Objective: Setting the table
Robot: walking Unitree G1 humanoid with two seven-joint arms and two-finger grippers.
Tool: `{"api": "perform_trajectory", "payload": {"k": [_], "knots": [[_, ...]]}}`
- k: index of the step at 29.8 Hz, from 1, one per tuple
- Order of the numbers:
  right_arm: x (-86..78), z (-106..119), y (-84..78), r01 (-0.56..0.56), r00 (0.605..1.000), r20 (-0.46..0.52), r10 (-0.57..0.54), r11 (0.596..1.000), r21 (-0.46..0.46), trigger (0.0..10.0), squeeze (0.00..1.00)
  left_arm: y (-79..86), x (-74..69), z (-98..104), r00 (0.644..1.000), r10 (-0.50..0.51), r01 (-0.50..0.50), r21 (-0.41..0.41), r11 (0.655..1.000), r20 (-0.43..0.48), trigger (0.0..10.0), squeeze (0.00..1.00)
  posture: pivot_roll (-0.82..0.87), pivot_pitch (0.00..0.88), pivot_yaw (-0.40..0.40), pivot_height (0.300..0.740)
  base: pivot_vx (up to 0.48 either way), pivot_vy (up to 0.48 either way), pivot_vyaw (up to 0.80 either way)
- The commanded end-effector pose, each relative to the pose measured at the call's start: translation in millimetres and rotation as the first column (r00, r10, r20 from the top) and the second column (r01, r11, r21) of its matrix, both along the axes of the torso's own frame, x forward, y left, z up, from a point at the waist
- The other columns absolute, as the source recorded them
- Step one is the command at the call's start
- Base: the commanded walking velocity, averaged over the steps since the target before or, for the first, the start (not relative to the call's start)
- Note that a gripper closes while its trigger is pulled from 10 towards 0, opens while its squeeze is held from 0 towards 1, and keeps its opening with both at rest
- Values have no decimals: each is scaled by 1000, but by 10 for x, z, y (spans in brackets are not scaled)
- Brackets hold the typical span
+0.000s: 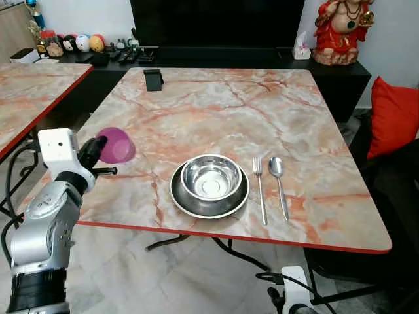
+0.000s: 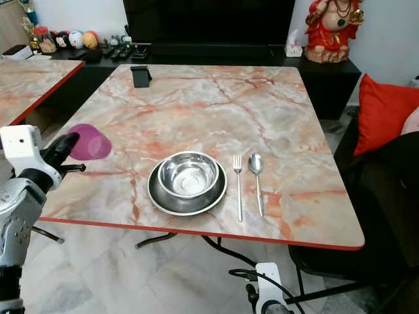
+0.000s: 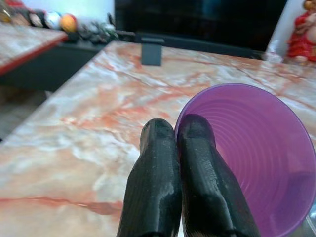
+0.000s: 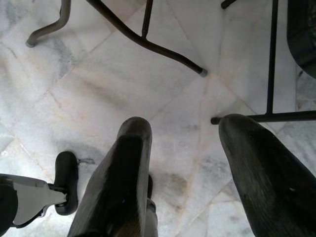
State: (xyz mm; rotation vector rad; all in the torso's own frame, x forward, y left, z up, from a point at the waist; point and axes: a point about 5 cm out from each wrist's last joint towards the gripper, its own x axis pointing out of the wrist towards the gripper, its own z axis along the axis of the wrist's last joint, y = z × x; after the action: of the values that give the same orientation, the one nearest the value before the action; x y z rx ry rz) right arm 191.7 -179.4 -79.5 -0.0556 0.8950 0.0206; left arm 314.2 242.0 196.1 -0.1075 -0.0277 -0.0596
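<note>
I note the marble table at centre frame carrying bowl, fork, spoon. My left gripper pinches a purple cup at left; the right gripper hangs open over the tiled floor.

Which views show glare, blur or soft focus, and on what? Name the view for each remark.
Left eye view: bright glare inside the steel bowl, otherwise sharp, even daylight. Left wrist view: the purple cup and the left gripper pinching its rim are soft-focused, the far shelf blurred. Right wrist view: the right gripper looms blurred over the sharper floor.
</note>
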Motion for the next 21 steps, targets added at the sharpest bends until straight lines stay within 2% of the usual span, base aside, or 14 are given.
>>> {"api": "perform_trajectory", "payload": {"k": [1,5,8,10,13,17,21], "knots": [[-5,-4,9,3,1000,-4,-3,1000,4,10000,0,-12,50,-25,999,-21,21,3,1000,-40,10000,0,-34,0,19,740,0,0,0],[-7,-6,13,3,1000,-4,-3,1000,5,10000,0,-64,163,-126,992,-24,29,36,999,-125,10000,0,-43,0,24,740,0,0,0],[-6,-6,18,5,1000,-4,-5,1000,7,10000,0,-189,295,-135,982,-70,77,30,997,-176,10000,0,-49,0,28,740,0,0,0],[-5,-5,21,5,1000,-4,-5,1000,7,10000,0,-208,319,-134,980,-79,86,29,996,-185,10000,0,-51,0,29,740,0,0,0],[2,-3,29,6,1000,-3,-6,1000,10,10000,0,-300,476,-118,974,-86,94,28,995,-210,10000,0,-54,0,31,740,0,0,0],[8,-1,35,7,1000,-3,-7,1000,11,10000,0,-392,554,-90,973,-108,114,20,993,-203,10000,0,-60,0,35,740,0,0,0],[14,1,42,12,1000,-2,-12,1000,13,10000,0,-452,630,-133,963,-91,106,47,993,-255,10000,0,-63,0,37,740,0,0,0]]}}
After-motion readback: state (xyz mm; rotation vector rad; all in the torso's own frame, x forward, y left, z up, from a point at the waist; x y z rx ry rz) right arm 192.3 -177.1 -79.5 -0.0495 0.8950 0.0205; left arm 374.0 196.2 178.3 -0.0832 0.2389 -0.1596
